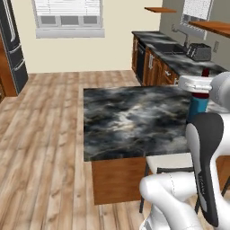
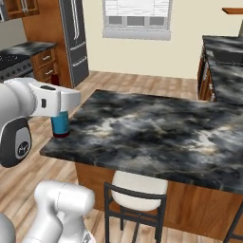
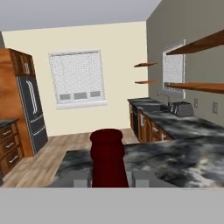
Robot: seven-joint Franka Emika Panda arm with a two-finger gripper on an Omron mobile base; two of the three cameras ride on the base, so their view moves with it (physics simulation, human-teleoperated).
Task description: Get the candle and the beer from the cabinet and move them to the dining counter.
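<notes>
Gripping beer (image 2: pixel 60 124) upright by neck, gripper (image 3: pixel 109 177) holding it in the air in front of dining counter (image 2: pixel 156 128).

A home kitchen: marbled island tabletop (image 2: pixel 156 128) with stool (image 2: pixel 137 194), dark refrigerator (image 2: pixel 76 38), sink counter (image 1: pixel 179 56) with toaster (image 1: pixel 198 51), wood floor (image 1: pixel 45 148).

The black-and-grey marbled tabletop (image 2: pixel 156 128) on its brown wood base is clear; the beer (image 2: pixel 60 124) is held upright in the air by the gripper.
</notes>
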